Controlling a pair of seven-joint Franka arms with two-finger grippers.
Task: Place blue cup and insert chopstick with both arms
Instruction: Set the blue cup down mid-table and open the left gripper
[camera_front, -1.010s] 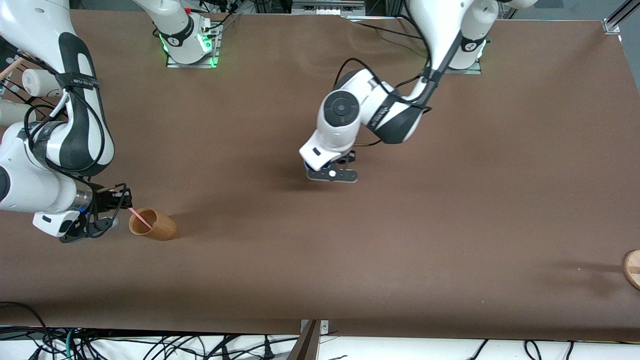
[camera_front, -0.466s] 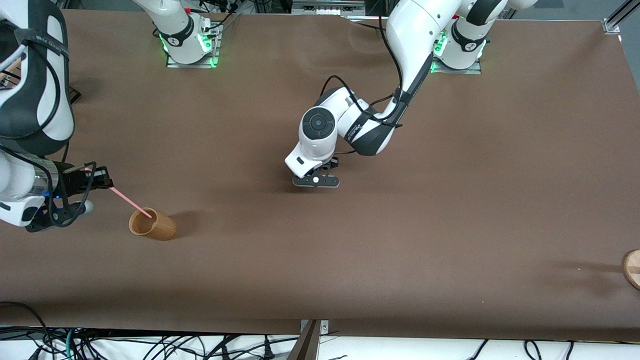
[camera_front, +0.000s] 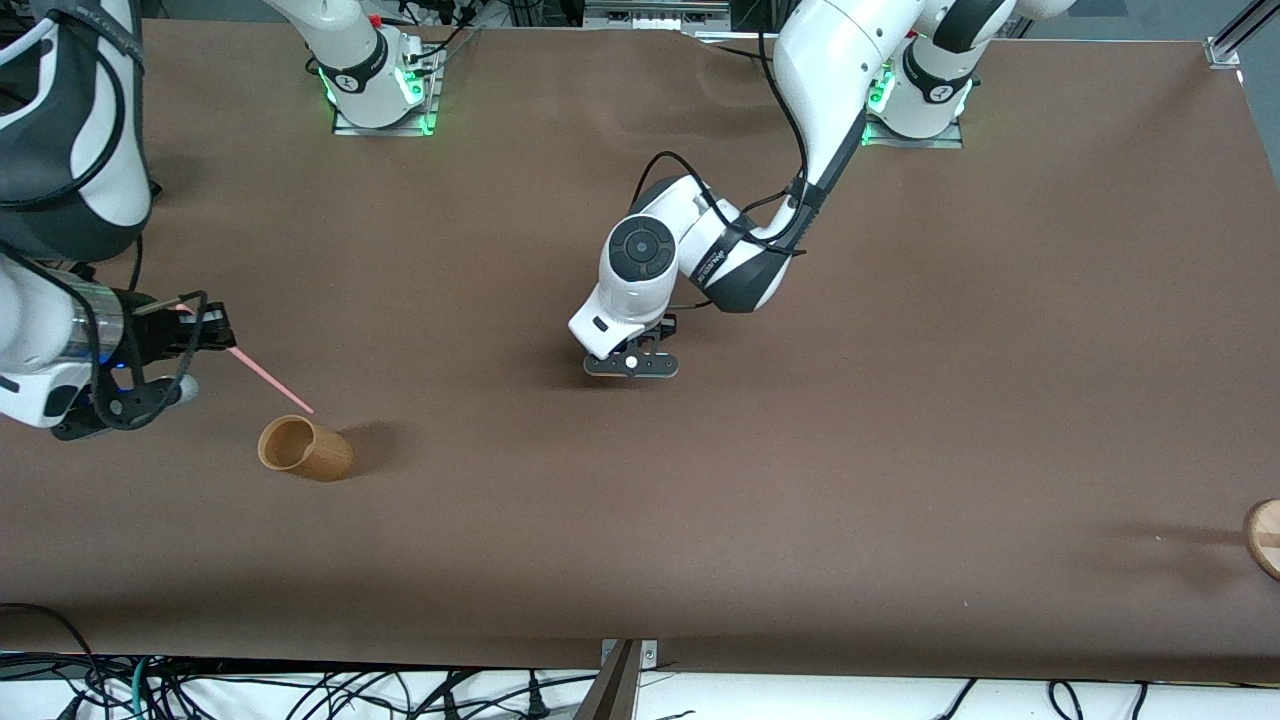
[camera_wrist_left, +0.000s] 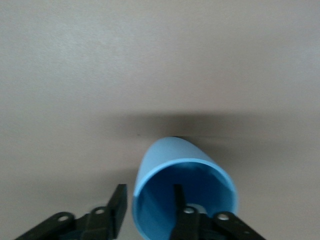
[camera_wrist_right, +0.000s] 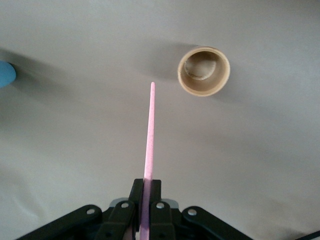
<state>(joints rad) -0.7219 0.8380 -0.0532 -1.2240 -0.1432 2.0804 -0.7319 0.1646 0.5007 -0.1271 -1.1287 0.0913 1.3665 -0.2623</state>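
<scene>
The left gripper (camera_wrist_left: 150, 212) was low over mid-table, opening around the blue cup's (camera_wrist_left: 172, 165) rim, one finger inside and one outside; the right gripper (camera_front: 205, 330) hung near the right arm's end, pinching the chopstick (camera_front: 268, 378), whose free tip pointed just beside the upright tan cup (camera_front: 303, 449) below it.
</scene>
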